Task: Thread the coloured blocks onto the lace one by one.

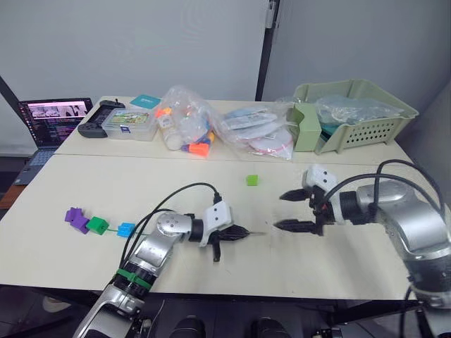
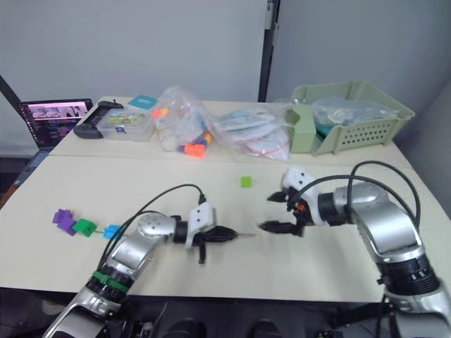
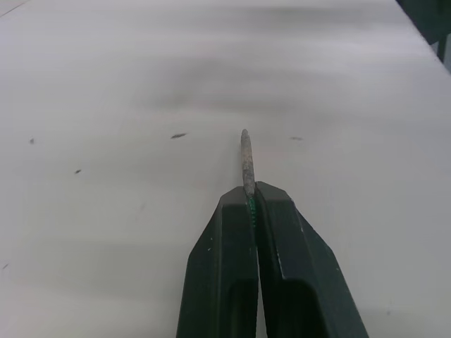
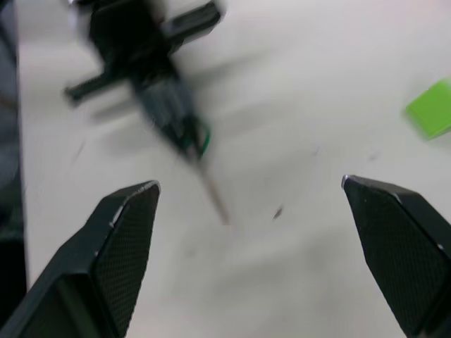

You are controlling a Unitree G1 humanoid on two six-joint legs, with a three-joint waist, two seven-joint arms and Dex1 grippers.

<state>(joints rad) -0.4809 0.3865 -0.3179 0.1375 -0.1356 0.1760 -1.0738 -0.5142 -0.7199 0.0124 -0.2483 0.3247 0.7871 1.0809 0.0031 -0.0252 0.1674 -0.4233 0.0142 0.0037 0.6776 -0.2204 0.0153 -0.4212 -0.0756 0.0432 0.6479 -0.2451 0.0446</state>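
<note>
near the table's front edge the lace (image 3: 246, 158) is pinched by its stiff tip in the closed left gripper (image 1: 239, 232); the right gripper (image 1: 292, 211) is spread wide, empty. the light green block (image 1: 252, 180) should be fetched, hole lined up squarely.

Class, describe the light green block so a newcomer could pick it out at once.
Start at the pale table and look between the clear toy bags at the back and the two grippers. The light green block sits there alone, while the other blocks cluster near the table's left edge.
</note>
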